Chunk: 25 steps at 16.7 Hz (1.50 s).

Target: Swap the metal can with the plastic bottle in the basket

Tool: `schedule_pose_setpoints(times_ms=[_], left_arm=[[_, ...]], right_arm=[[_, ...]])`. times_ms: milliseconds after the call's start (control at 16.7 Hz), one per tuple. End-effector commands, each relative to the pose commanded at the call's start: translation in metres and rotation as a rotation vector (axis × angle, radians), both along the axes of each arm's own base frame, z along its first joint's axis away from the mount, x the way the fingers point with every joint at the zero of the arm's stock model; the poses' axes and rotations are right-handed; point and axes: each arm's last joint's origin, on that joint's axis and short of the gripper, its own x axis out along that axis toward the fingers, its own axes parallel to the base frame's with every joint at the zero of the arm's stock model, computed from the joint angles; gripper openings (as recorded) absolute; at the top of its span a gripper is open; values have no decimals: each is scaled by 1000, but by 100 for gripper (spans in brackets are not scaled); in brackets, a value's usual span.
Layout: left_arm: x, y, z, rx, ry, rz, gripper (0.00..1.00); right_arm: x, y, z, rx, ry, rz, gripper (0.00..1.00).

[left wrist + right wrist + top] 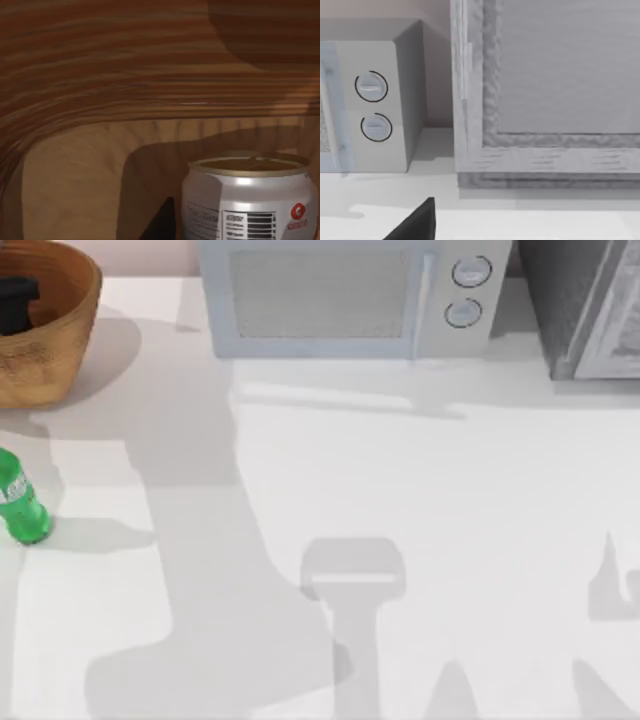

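Tabletop (420,490) in the near field carries only arm shadows; the plastic bottle (20,498) stands upright at its left edge, well apart from the grey microwave (350,300) along the back. Farther off, at the far left corner, sits the basket (60,350), with a dark piece of my left gripper (15,302) down inside its rim. From the left wrist camera, the metal can (250,200) stands upright on the basket floor just ahead, close to the ribbed wall (125,75); one dark fingertip (162,225) shows beside it, apart from the can as far as I can see. I cannot tell whether this gripper is spread or closed.

Risk, as I judge it: the can is near the wall, so a finger may catch the weave, or a one-sided closure may tip the can over. The left arm reaches steeply down into the basket. My right gripper (417,225) is parked facing the microwave and a grey cabinet (545,90); its finger spacing is likewise indeterminate.
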Motion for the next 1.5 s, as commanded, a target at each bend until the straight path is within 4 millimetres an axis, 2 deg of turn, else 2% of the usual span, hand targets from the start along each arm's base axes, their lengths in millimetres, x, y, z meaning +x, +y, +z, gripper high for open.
schedule_pose_setpoints(times_ms=[360,420,840,900,1080,1260,1380,1500], left_arm=[[0,0,0,0,0,0,2],[0,0,0,0,0,0,0],[0,0,0,0,0,0,0],[-1,-4,22,1,-38,-7,0],[-3,-3,25,3,-37,1,0],[-11,-2,45,18,-60,25,0],[-21,-4,66,35,-95,42,0],[-37,-7,95,56,-149,63,0]], right_arm=[[0,0,0,0,0,0,100],[0,0,0,0,0,0,100],[0,0,0,0,0,0,100],[0,0,0,0,0,0,100],[0,0,0,0,0,0,100],[0,0,0,0,0,0,100],[0,0,0,0,0,0,100],[0,0,0,0,0,0,100]])
